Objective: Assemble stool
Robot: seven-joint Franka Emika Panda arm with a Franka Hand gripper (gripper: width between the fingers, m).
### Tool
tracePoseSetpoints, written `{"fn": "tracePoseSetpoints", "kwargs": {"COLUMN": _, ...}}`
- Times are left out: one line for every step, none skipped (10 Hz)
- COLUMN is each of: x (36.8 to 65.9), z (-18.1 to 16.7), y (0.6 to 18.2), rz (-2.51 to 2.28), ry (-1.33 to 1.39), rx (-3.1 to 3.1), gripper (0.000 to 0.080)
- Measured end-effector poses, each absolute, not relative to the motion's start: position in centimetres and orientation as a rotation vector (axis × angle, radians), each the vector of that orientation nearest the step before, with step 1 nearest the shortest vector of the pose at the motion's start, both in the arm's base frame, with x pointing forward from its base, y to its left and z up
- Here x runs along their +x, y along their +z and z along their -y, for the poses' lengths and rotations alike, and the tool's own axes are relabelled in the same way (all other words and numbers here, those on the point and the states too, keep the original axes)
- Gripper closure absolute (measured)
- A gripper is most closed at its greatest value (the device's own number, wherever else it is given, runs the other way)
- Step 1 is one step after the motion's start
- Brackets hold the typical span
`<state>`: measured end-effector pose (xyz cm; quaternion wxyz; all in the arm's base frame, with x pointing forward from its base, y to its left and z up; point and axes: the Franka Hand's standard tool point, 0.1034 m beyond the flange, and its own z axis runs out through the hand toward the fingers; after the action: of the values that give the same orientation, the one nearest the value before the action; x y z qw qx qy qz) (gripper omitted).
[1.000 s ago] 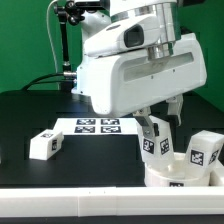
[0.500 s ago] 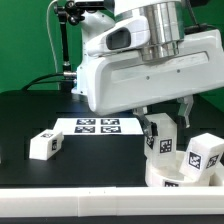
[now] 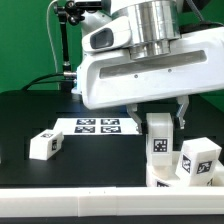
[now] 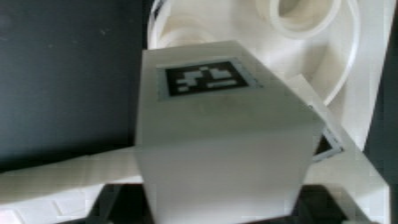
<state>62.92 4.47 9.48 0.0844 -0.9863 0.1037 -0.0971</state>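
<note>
Presently we count one seat, three legs; arm hangs over seat, jaws pinching one upright leg.

seat half hidden behind gripped leg

1. No words, brands or numbers can be read anywhere.
2. The marker board carries black-and-white square tags.
3. To the exterior view's right of that board, the upright leg shows one tag and the tilted leg two.
4. To its left, the lying leg shows two.
</note>
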Motion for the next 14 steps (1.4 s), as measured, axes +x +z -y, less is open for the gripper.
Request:
{"fn": "tracePoseSetpoints", "kwargs": {"x": 62.9, "z": -4.3, "y": 9.4, "rz": -0.410, "ry": -0.280, "rx": -2.923, "gripper": 0.0453}}
{"fn": "tracePoseSetpoints", "kwargs": {"x": 62.9, "z": -4.1, "y": 9.4, "rz": -0.479, "ry": -0.273, "rx": -2.910, "gripper": 0.0453}}
{"fn": "tracePoseSetpoints", "kwargs": {"x": 62.9, "z": -4.0, "y": 9.4, "rz": -0.528, "ry": -0.268, "rx": -2.899, "gripper": 0.0453}}
{"fn": "tracePoseSetpoints", "kwargs": {"x": 62.8, "z": -3.8, "y": 9.4, "rz": -0.627, "ry": -0.256, "rx": -2.872, "gripper": 0.0453}}
{"fn": "tracePoseSetpoints", "kwargs": {"x": 62.3, "z": -3.8, "y": 9.3, "rz": -0.777, "ry": -0.235, "rx": -2.828, "gripper": 0.0453}}
{"fn": "tracePoseSetpoints", "kwargs": {"x": 62.0, "z": -3.9, "y": 9.2, "rz": -0.863, "ry": -0.218, "rx": -2.796, "gripper": 0.0453}}
{"fn": "tracePoseSetpoints", "kwargs": {"x": 61.7, "z": -3.8, "y": 9.1, "rz": -0.989, "ry": -0.199, "rx": -2.745, "gripper": 0.0453}}
{"fn": "tracePoseSetpoints", "kwargs": {"x": 61.4, "z": -4.0, "y": 9.1, "rz": -1.096, "ry": -0.179, "rx": -2.699, "gripper": 0.0453}}
{"fn": "tracePoseSetpoints", "kwargs": {"x": 61.0, "z": -4.2, "y": 9.0, "rz": -1.174, "ry": -0.162, "rx": -2.664, "gripper": 0.0453}}
{"fn": "tracePoseSetpoints", "kwargs": {"x": 60.7, "z": -4.3, "y": 9.0, "rz": -1.293, "ry": -0.137, "rx": -2.602, "gripper": 0.0453}}
{"fn": "tracePoseSetpoints", "kwargs": {"x": 60.5, "z": -4.4, "y": 9.0, "rz": -1.391, "ry": -0.117, "rx": -2.544, "gripper": 0.0453}}
{"fn": "tracePoseSetpoints", "kwargs": {"x": 60.3, "z": -4.5, "y": 9.1, "rz": -1.465, "ry": -0.099, "rx": -2.498, "gripper": 0.0452}}
{"fn": "tracePoseSetpoints", "kwargs": {"x": 60.1, "z": -4.7, "y": 9.0, "rz": -1.575, "ry": -0.066, "rx": -2.422, "gripper": 0.0452}}
{"fn": "tracePoseSetpoints", "kwargs": {"x": 59.7, "z": -5.2, "y": 8.9, "rz": -1.683, "ry": -0.034, "rx": -2.343, "gripper": 0.0452}}
